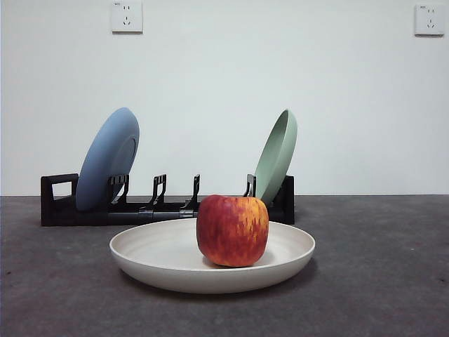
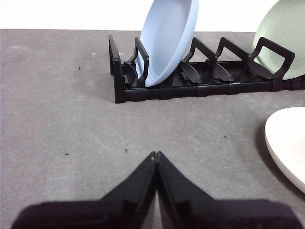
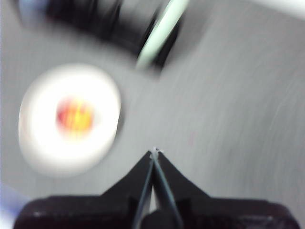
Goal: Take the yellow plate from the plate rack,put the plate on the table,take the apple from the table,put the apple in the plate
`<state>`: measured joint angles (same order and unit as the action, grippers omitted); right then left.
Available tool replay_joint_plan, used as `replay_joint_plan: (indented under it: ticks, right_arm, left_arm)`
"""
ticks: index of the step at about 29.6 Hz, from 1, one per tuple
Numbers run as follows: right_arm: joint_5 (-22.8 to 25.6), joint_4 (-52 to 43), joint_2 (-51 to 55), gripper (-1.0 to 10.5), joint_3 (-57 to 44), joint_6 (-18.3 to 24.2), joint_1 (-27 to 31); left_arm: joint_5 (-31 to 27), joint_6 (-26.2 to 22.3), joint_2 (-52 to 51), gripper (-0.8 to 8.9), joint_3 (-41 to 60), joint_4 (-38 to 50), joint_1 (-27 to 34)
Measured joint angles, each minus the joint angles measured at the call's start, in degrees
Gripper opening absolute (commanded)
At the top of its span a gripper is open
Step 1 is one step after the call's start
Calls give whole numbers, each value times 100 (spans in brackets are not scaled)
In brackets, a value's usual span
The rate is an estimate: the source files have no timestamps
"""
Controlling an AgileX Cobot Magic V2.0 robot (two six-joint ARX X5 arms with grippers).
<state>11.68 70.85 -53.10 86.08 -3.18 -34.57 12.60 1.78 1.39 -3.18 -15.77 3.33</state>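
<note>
Since the apple [image 1: 232, 230] already sits inside the yellow plate [image 1: 161, 256], a little to one side of its centre, and the plate lies flat on the table [image 1: 393, 281] just in front of the plate rack [image 1: 59, 200], we judge the task to be finished or very nearly so. Our left gripper [image 2: 155, 155] hangs over bare table near the rack's handled end, its jaws pressed together on nothing, with only the plate's rim at the edge of its view. Our right gripper [image 3: 154, 152] is up above the table and well apart from the plate, jaws likewise closed and empty; its picture is smeared, so we read that arm as in motion, though we cannot say which way. What could go wrong now is mostly of our own making. A sweeping arm could clip the plate's raised rim and slide it, and the apple, resting loose on a shallow dish, could roll off. The blue plate [image 1: 109, 158] and the pale green plate [image 1: 277, 154] lean in the rack's prongs, and a careless pass of either arm near the rack could tip one out. We see nothing else in harm's way.
</note>
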Motion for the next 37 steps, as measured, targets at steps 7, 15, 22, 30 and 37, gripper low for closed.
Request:
replay_joint_plan:
  ticks: [7, 15, 22, 30, 37]
  right_arm:
    - [-1930, -2577, 1908, 2, -1965, 761, 2688]
    - [-1943, -4809, 3536, 2, -4848, 901, 3558]
    - [-1947, -5447, 4730, 2, -6889, 881, 3615]
    - [-1963, -5587, 5250, 2, -8122, 461, 3615]
    - [-1982, -5646, 5257, 2, -8327, 356, 3615]
  left_arm:
    - [0, 0, 0, -4, 0, 0, 0]
    - [-2, 0, 0, -4, 0, 0, 0]
    - [-2, 2, 0, -4, 0, -2, 0]
    - [0, 2, 0, -4, 0, -2, 0]
    - [-2, 0, 0, -4, 0, -2, 0]
